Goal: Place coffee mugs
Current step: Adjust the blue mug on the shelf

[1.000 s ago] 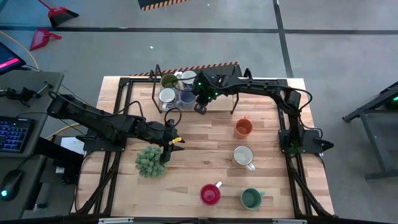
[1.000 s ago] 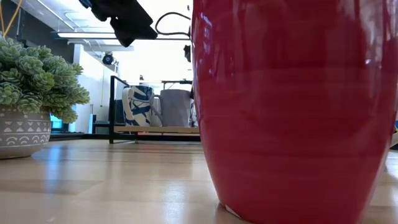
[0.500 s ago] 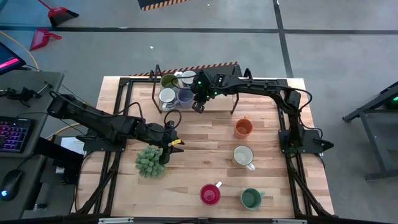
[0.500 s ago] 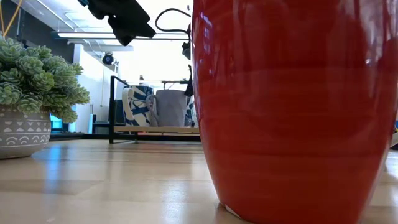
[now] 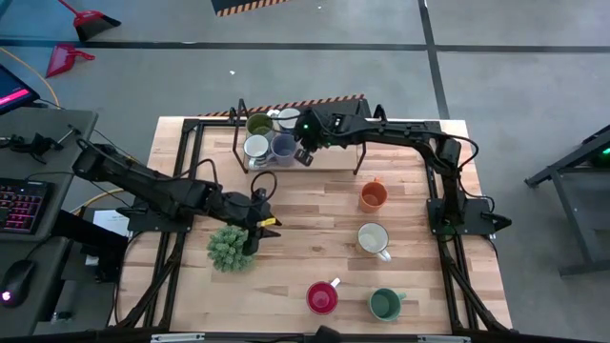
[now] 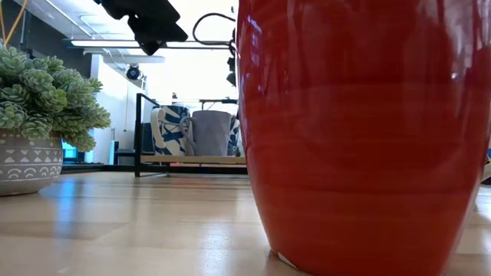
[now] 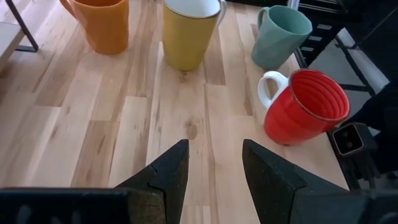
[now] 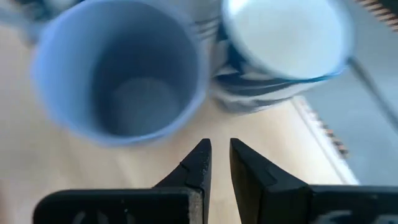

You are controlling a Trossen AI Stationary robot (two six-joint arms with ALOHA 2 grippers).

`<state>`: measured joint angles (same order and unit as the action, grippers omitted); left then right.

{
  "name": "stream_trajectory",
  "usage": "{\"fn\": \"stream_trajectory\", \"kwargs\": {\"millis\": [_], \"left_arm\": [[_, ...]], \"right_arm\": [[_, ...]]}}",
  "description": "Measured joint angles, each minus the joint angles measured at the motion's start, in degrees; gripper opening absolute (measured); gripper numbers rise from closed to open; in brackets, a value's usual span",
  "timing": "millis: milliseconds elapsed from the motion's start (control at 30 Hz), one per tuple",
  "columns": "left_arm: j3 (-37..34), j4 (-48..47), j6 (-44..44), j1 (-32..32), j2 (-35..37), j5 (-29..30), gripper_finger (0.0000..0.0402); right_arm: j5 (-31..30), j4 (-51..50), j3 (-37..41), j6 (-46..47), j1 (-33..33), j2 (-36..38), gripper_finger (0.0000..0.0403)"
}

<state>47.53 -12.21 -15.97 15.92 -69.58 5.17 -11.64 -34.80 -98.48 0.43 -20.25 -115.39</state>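
Observation:
Four mugs stand on the dark rack's wooden shelf at the table's far side: olive green, white, blue-patterned white and blue. My right gripper hovers just right of the blue mug, open only by a narrow gap and touching nothing. The orange mug, cream mug, red mug and dark green mug stand upright on the table. My left gripper is open above bare wood beside the plant.
A bushy potted plant stands on the table close under my left gripper. The rack's dark legs stand on the table's far half. Bare wood lies between the rack and the loose mugs. The red mug fills most of the low view.
My right gripper has drawn slightly toward the table's far edge, beside the blue mug. In the low view the blue mug on the rack has shifted a little to the left, and its handle now shows.

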Motion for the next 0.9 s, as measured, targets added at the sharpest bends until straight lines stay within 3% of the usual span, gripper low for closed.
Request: {"fn": "stream_trajectory", "kwargs": {"millis": [100, 500, 900], "left_arm": [[0.0, 0.0, -0.5, 0.0, 0.0, 0.0, 0.014], [0.0, 0.0, -0.9, 0.0, 0.0, 0.1, 0.014], [0.0, 0.0, -0.4, 0.0, 0.0, 0.1, 0.014]], "right_arm": [[-4.6, 2.4, 0.0, -0.4, -0.1, 0.0, 0.0037], [-5.7, 4.1, 0.0, 5.9, -5.0, 0.0, 0.0037], [2.1, 6.7, 0.0, 7.8, -7.6, 0.0, 0.0037]]}}
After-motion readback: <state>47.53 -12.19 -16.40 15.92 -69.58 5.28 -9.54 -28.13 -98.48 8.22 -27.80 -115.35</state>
